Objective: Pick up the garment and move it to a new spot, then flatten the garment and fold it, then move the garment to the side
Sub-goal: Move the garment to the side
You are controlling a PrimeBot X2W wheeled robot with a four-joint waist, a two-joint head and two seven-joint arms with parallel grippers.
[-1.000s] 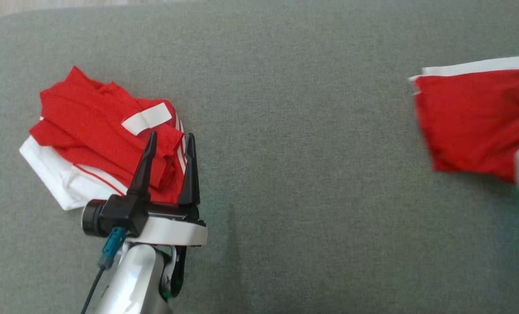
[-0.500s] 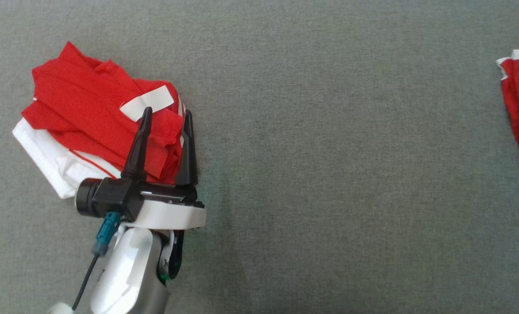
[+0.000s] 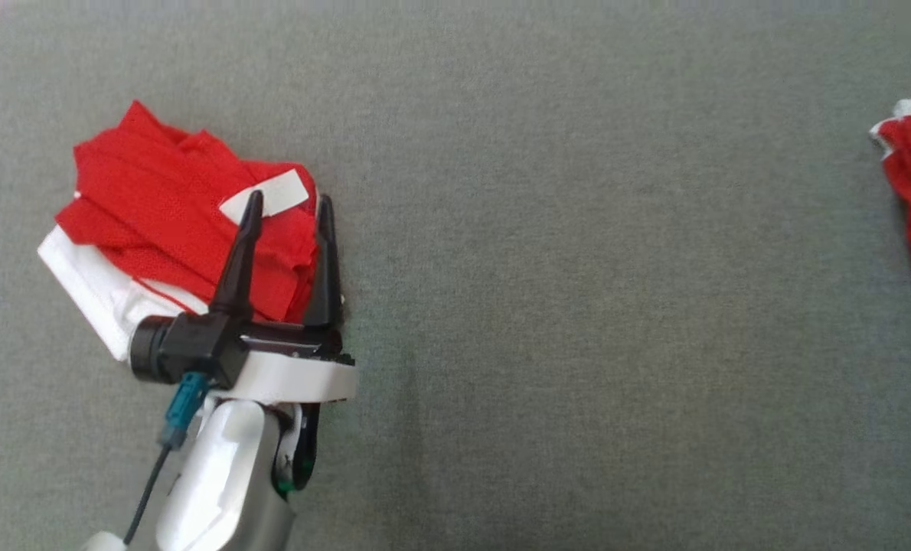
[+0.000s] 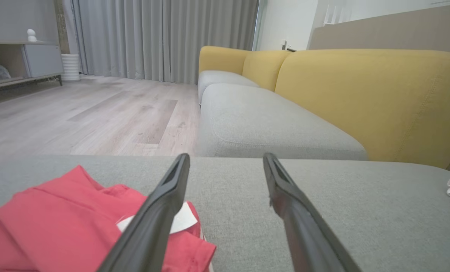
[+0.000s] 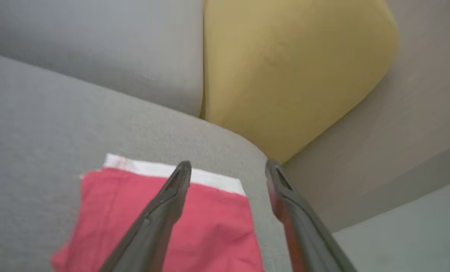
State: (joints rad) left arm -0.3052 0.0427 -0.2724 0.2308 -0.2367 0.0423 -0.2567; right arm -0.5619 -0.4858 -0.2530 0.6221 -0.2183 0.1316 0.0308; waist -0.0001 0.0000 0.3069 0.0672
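Your left gripper (image 3: 288, 199) has its fingers spread wide and holds nothing. It is over the right edge of a crumpled red-and-white clothing pile (image 3: 164, 207) on the left of the grey sofa seat (image 3: 578, 306). One fingertip is in front of the pile's white label (image 3: 283, 191). You cannot tell whether the fingers touch the cloth.

In the right wrist view, your right gripper (image 5: 228, 164) is also parted with nothing between its fingers. One finger is in front of the folded red garment (image 5: 210, 226) and the other is beyond its edge. The garment lies flat, with its white band (image 5: 134, 165) on the far side, close to the yellow backrest (image 5: 285, 75). In the head view the garment is at the far right edge of the seat, well apart from the pile.
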